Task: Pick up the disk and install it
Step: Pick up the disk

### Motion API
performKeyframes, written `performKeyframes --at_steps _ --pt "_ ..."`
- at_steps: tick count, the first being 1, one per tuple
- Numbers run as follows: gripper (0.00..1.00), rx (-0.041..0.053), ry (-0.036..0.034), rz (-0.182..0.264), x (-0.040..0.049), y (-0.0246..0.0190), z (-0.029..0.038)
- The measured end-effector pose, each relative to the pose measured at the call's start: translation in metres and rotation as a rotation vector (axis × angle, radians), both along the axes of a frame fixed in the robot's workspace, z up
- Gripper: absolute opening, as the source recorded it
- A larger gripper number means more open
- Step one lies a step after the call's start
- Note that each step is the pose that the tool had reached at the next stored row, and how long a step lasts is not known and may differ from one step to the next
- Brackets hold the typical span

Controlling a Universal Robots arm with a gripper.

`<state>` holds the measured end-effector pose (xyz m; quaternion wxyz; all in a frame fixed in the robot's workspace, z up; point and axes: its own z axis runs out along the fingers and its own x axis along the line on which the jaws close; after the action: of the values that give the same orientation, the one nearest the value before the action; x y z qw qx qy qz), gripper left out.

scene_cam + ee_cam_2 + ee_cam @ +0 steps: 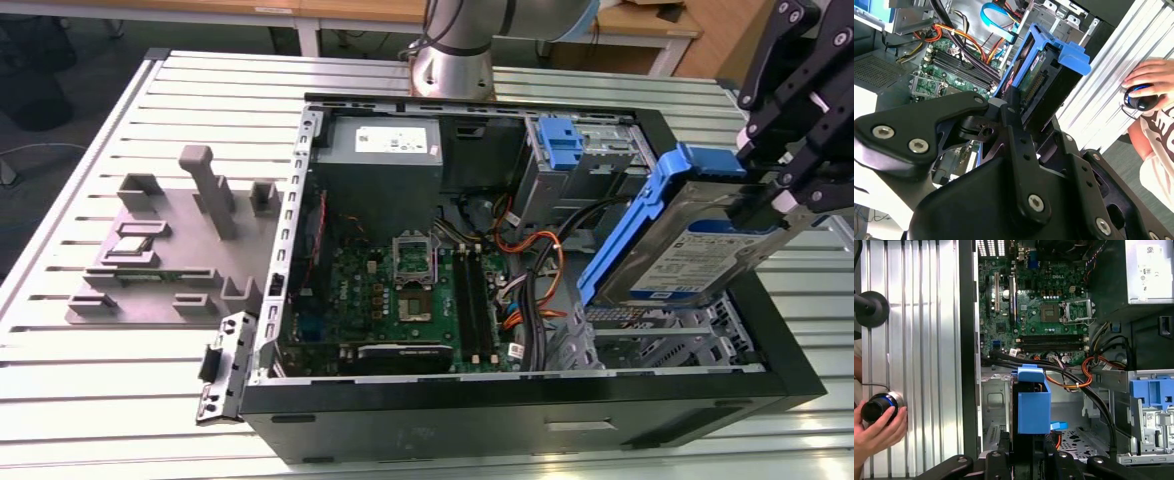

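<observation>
The disk, a silver drive with a blue-and-white label in a blue plastic carrier, hangs tilted over the metal drive cage in the open computer case, at the exterior view's right. My gripper is shut on the disk's upper end, coming in from the right. In the second wrist view the black fingers clamp the disk, whose connector end shows. The first wrist view looks along the blue carrier down into the case, the gripper in the foreground.
The case holds a green motherboard, orange and black cables, a grey power-supply box and a lone blue bracket. A grey fixture stands on the slatted table. A person's hand rests on a round knob beside the case.
</observation>
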<state>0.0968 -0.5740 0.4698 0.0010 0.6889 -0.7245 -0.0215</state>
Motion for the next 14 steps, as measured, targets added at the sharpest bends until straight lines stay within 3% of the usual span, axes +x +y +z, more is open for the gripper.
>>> performKeyframes --at_steps 14 --pt "0.35 0.0006 -0.0001 0.0 0.0 0.0 -0.0022"
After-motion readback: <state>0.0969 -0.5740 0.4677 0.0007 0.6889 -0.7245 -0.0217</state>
